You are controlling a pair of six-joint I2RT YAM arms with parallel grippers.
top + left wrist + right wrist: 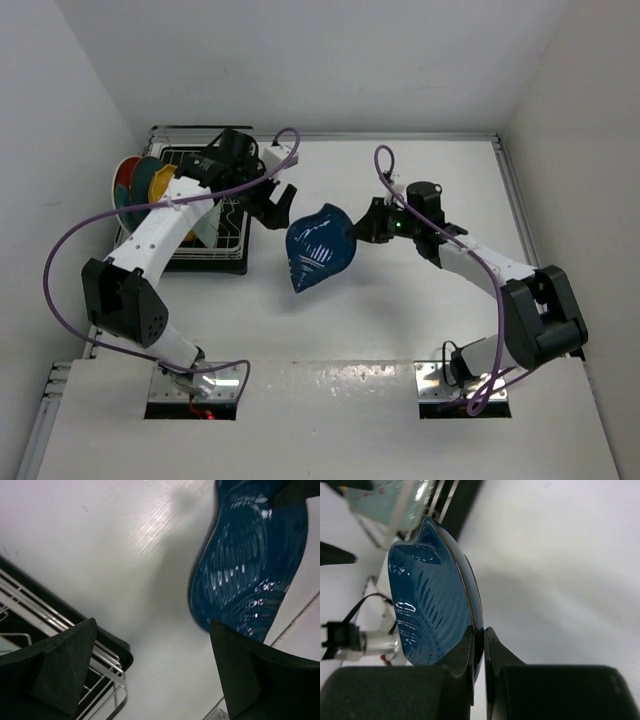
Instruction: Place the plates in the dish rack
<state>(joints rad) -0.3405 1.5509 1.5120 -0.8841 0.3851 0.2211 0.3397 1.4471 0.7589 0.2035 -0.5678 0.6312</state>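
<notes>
right wrist shows right claw (480,634) clamped on rim of leaf plate (427,605).

A white table (400,300) sits enclosed by plain white walls (300,60).

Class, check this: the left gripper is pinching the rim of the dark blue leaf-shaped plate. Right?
Wrong arm: the right gripper is pinching the rim of the dark blue leaf-shaped plate, as the right wrist view shows. The left gripper is open.

Bright even light, soft shadows, glare on glazed plate (435,610), blurred wrist-view edges
</notes>
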